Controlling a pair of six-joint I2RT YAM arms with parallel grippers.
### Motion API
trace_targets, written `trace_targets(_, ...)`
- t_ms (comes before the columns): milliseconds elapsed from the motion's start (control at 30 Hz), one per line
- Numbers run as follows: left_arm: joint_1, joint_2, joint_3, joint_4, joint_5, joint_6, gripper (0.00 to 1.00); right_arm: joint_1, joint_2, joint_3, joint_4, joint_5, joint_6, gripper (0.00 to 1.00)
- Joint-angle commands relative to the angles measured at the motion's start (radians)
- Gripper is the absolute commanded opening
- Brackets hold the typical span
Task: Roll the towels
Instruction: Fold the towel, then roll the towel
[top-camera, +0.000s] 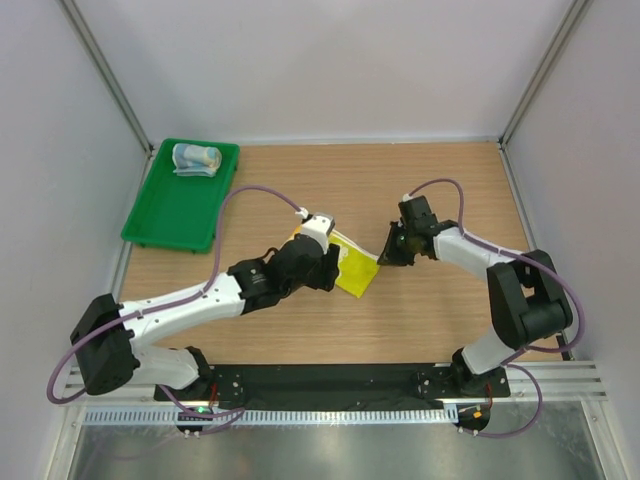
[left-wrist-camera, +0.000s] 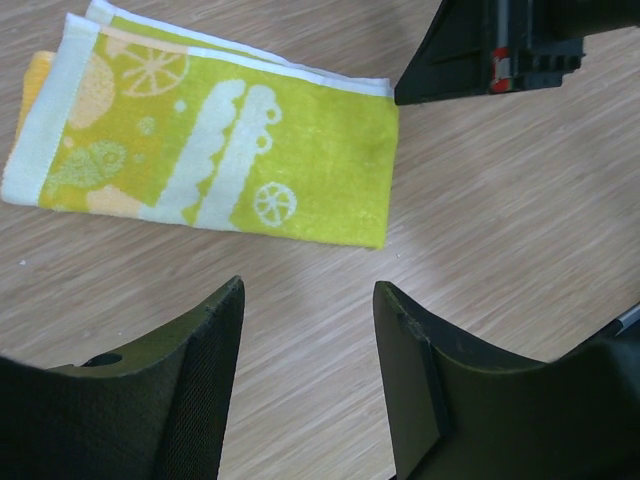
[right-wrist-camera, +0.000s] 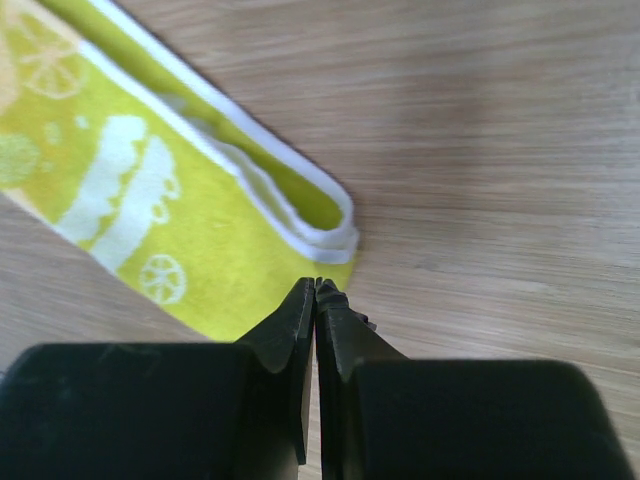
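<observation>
Green plastic marks the far left corner of the wooden table (top-camera: 430, 190), where a tray (top-camera: 165, 225) holds the light blue towel (top-camera: 196, 158), rolled up and lying against the tray's far wall. Moving rightward, we see the left arm (top-camera: 190, 300) run from its base at the near edge, low and long, diagonally out toward the middle of the table, its wrist bent down over the wood. The left gripper (left-wrist-camera: 308, 290) hangs there with its fingers (left-wrist-camera: 200, 350) standing moderately apart, nothing between them but bare table, and we see them poised well above the table and the yellow-green towel (left-wrist-camera: 220, 150) without touching it. That towel lies flat at the middle of the table, folded into a strip with its white-hemmed layers stacked at one end, orange and white fruit shapes facing up. Further right, the right arm (top-camera: 520, 300) rises from the near edge, folds sharply at its elbow and reaches back leftward, the forearm sloping down toward the towel's right corner. The right gripper (right-wrist-camera: 316, 285) has its fingers pressed together, their tips meeting right at the edge of that corner; we cannot tell whether any cloth is pinched between them.
</observation>
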Motion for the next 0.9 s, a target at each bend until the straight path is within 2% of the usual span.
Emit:
trace_targets(0,-0.013,-0.015,0.0,0.043,-0.022,-0.01,0.55,-0.013,0.037,-0.034,0.021,0.005,-0.015,0.09)
trace_targets(233,-0.039,0.038,0.031,0.031,-0.056,0.02,0.54,-0.014,0.077,-0.056,0.035,-0.001,-0.023,0.09)
trace_targets(400,-0.085,0.126,0.094,0.002,-0.131,0.063,0.55,-0.016,0.042,-0.046,0.003,0.01,-0.037,0.09)
trace_targets(433,-0.088,0.141,0.102,0.004,-0.136,0.074,0.55,-0.016,0.03,-0.043,-0.018,0.02,-0.038,0.11)
trace_targets(500,-0.094,0.176,0.126,0.0,-0.136,0.089,0.57,-0.016,0.007,-0.033,-0.051,0.074,-0.044,0.23)
trace_targets(533,-0.097,0.215,0.135,0.0,-0.143,0.102,0.57,-0.016,-0.021,-0.031,-0.075,0.086,-0.044,0.47)
trace_targets(633,-0.122,0.291,0.171,-0.001,-0.156,0.12,0.58,-0.026,-0.075,-0.028,-0.115,0.126,-0.046,0.74)
trace_targets(867,-0.197,0.448,0.258,0.005,-0.171,0.172,0.58,-0.078,-0.162,-0.056,-0.153,0.117,-0.052,0.77)
